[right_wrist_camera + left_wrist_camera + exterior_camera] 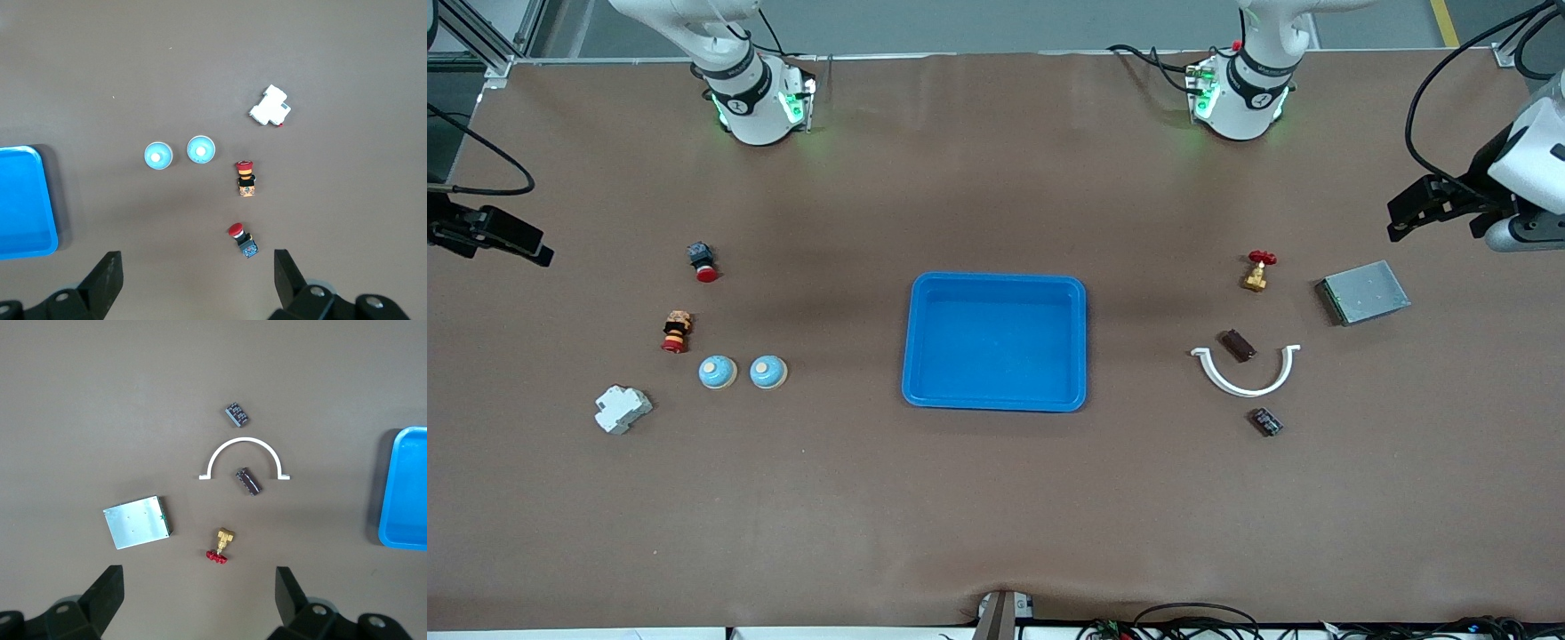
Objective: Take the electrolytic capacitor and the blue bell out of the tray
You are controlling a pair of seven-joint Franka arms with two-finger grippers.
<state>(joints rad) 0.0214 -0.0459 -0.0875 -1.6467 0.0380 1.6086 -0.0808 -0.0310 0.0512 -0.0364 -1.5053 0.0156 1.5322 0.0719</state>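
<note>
The tray (996,293) sits empty in the middle of the counter (996,533), so removal looks finished: two blue bells (718,372) lie toward the right arm's end, and two dark capacitors (1238,345) by a white arc (1247,373) toward the left arm's end. The left tool (200,587) hangs over its end, fully spread and empty; the right tool (197,267) likewise over its own end, both waiting
</note>
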